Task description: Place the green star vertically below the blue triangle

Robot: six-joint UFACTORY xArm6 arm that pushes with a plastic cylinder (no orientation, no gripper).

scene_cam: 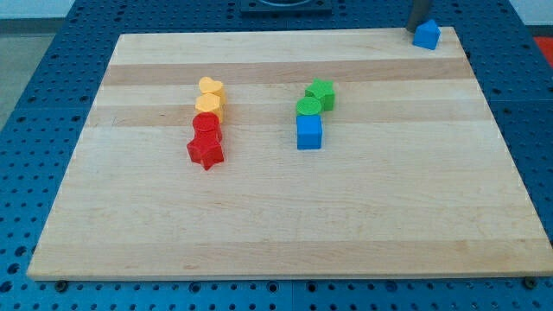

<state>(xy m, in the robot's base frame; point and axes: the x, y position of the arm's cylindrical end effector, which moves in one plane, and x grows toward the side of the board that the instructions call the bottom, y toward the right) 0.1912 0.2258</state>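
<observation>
The green star [320,92] sits a little right of the board's middle, in the upper half. It touches a green round block [308,107] at its lower left. The blue triangle-like block [426,34] sits at the board's top right corner, far up and right of the star. My dark rod comes down at the view's top right. My tip [413,30] is right beside the blue triangle's upper left, far from the green star.
A blue cube [309,132] sits just below the green round block. Left of centre is a column: a yellow heart [211,87], a second yellow block [208,104], a red round block [206,126] and a red star [206,152]. The wooden board [276,225] lies on a blue perforated table.
</observation>
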